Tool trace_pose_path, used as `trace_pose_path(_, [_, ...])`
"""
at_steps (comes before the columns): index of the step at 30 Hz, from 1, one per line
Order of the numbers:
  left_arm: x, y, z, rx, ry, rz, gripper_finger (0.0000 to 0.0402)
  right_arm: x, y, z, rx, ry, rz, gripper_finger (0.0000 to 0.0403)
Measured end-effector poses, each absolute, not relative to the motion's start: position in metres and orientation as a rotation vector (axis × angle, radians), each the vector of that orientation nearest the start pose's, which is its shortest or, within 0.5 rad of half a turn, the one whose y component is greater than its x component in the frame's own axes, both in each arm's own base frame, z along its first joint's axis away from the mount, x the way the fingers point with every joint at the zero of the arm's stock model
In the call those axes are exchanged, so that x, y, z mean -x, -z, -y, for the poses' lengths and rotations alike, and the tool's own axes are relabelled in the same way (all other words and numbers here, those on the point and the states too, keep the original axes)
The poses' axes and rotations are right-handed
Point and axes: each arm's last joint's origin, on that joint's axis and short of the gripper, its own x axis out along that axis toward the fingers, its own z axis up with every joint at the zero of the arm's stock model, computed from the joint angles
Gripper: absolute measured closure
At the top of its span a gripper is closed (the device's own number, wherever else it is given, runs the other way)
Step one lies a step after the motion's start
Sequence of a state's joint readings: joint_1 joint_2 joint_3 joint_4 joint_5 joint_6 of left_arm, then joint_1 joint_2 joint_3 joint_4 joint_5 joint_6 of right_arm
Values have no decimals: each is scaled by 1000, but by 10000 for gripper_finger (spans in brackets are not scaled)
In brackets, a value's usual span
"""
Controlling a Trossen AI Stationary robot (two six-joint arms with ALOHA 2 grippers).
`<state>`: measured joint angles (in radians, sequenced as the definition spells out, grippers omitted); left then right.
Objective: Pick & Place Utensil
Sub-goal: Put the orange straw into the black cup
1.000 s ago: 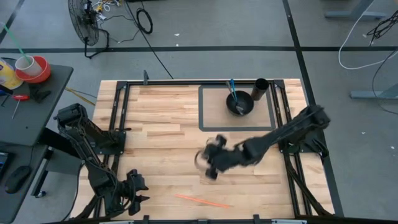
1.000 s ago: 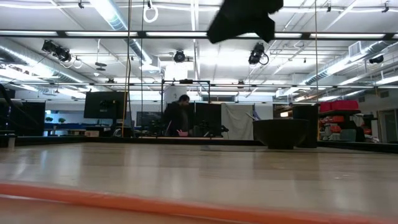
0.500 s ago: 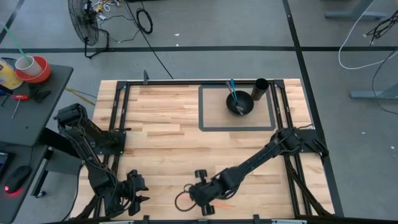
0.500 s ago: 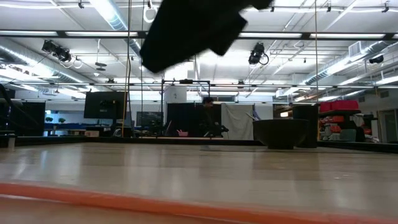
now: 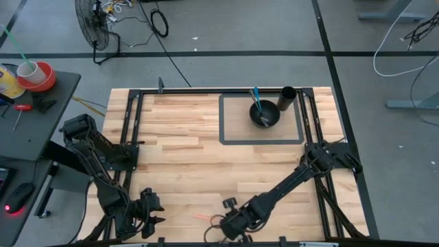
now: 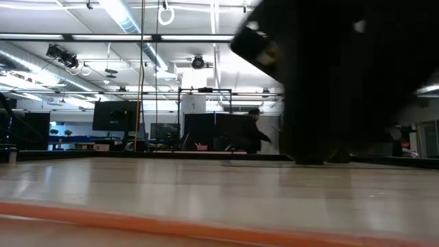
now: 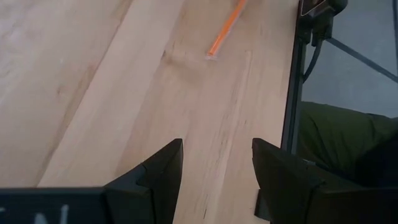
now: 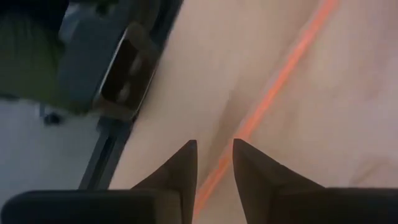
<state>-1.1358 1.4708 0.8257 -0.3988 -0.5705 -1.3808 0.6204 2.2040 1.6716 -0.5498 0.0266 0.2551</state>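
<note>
Reaching with the right gripper, jaws parted narrowly astride the orange utensil lying near the table's front edge, needing descent and closure next, left gripper waiting open at the front-left corner.

A robotics lab in an open industrial hall. The butcher-block table sits in a black metal frame on grey concrete marked with black tape lines; a floor fan and loose cables lie beyond it. Behind the table, ceiling strip lights, exposed ducts, monitors and a person at benches.
</note>
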Motion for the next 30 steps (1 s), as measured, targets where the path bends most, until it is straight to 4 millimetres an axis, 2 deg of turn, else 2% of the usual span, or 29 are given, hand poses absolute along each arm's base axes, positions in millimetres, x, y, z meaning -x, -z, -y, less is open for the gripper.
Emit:
trace_pose_path(4, [-129, -187, 240, 506, -44, -845, 204, -366, -146, -274, 144, -421, -1121, 293])
trace_pose_path(10, [-129, -188, 241, 509, -42, -844, 204, -356, -130, -272, 182, -300, -1113, 293])
trace_pose_path(15, [-129, -188, 241, 512, -40, -843, 204, -354, -129, -271, 195, -279, -1120, 309])
trace_pose_path(24, [-129, -188, 241, 513, -40, -842, 204, -352, -130, -268, 213, -263, -1141, 389])
trace_pose_path(27, [-129, -188, 241, 513, -40, -842, 204, -352, -131, -267, 230, -233, -1127, 396])
trace_pose_path(30, [-129, -188, 241, 513, -40, -842, 204, -352, -135, -261, 256, -184, -1121, 386])
